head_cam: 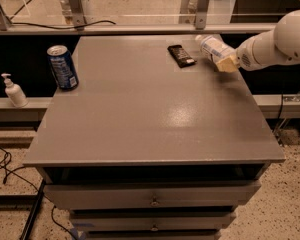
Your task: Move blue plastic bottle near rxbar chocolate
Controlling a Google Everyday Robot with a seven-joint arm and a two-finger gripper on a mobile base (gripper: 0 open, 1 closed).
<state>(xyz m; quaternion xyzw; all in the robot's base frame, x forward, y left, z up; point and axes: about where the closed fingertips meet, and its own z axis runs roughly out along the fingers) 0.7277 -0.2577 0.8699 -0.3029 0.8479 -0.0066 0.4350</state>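
The blue plastic bottle (211,46) is being grasped by the gripper (225,62) over the back right part of the grey table (140,119). The tan fingers (231,64) are being clenched around the bottle's lower end. The bottle is being held tilted, with its white cap pointing up and to the left. Whether the bottle is touching the tabletop cannot be told.

The rxbar chocolate (181,55) is being left flat on the table just to the left of the bottle, near it but apart from it. The gripper is being carried by a white arm (282,41) that is reaching in from the right edge.

A blue soda can (62,66) is being seen upright at the table's left edge, well apart from the bar. A small white pump bottle (14,91) is being seen on a lower ledge left of the table.
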